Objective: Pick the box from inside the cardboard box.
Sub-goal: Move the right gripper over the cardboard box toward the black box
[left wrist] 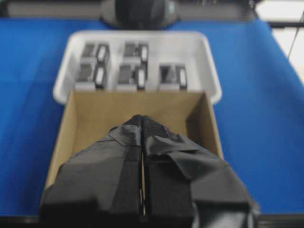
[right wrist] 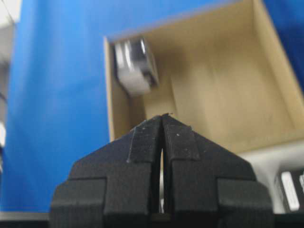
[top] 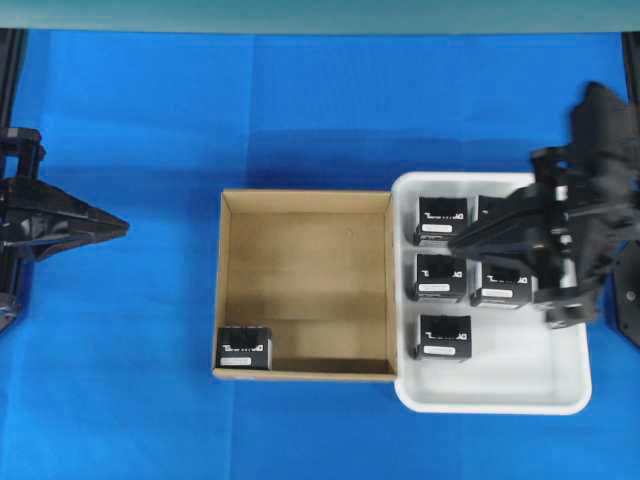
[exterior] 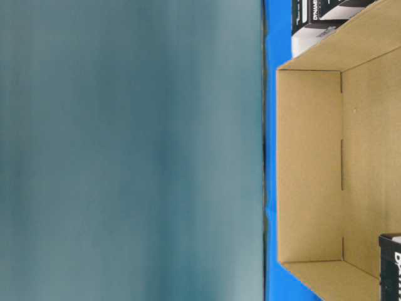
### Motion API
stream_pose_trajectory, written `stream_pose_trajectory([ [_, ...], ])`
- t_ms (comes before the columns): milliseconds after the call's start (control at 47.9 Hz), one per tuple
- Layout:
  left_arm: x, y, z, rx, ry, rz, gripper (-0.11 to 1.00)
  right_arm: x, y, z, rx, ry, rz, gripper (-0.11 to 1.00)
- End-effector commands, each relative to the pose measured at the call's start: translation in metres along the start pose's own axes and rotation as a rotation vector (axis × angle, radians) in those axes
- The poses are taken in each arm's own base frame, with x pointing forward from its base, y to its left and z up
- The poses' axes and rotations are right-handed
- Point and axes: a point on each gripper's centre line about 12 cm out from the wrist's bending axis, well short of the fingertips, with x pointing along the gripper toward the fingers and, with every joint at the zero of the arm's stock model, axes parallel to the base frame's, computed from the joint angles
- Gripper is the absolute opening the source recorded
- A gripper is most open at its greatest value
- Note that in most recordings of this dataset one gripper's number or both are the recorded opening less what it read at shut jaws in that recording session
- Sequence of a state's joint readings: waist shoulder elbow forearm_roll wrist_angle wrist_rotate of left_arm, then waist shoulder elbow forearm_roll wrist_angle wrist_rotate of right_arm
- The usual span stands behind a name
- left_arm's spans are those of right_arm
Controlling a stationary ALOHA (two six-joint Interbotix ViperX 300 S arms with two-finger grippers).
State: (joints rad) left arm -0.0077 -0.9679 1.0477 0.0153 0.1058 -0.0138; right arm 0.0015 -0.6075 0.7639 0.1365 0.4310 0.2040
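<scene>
One small black box (top: pixel 245 348) with white lettering sits in the front-left corner of the brown cardboard box (top: pixel 305 210); it also shows in the right wrist view (right wrist: pixel 135 66) and at the table-level view's edge (exterior: pixel 390 266). My left gripper (top: pixel 124 228) is shut and empty, well left of the carton, pointing at it (left wrist: pixel 142 118). My right gripper (top: pixel 452 240) is shut and empty, above the white tray, its tip over the black boxes there (right wrist: pixel 162 117). The carton shows in the left wrist view (left wrist: pixel 95 109) and the right wrist view (right wrist: pixel 228 90).
A white plastic tray (top: pixel 500 385) touches the carton's right wall and holds several look-alike black boxes (top: pixel 441 275). They also show in the left wrist view (left wrist: pixel 135 71). Blue cloth (top: pixel 130 380) covers the table around both containers.
</scene>
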Motion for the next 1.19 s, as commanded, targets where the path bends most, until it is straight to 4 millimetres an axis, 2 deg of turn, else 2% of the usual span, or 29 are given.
stream_pose_trajectory([
  [0,-0.003,0.0,0.011,-0.001,-0.006,-0.001,-0.04,0.01,0.005,0.012,0.002,0.077,-0.013,0.01],
  [313,-0.014,-0.004,0.009,-0.013,0.103,-0.019,-0.05,0.073,0.012,0.031,-0.01,0.443,-0.086,0.01],
  [543,-0.019,-0.005,0.005,-0.034,0.149,-0.021,-0.05,0.112,0.018,0.05,-0.057,0.609,-0.097,0.01],
  [815,-0.028,-0.005,-0.001,-0.037,0.221,-0.019,-0.05,0.151,0.028,0.068,-0.125,0.721,-0.029,0.01],
  [1170,-0.034,-0.004,-0.001,-0.038,0.24,-0.016,-0.05,0.201,0.031,0.071,-0.217,0.817,0.054,0.01],
])
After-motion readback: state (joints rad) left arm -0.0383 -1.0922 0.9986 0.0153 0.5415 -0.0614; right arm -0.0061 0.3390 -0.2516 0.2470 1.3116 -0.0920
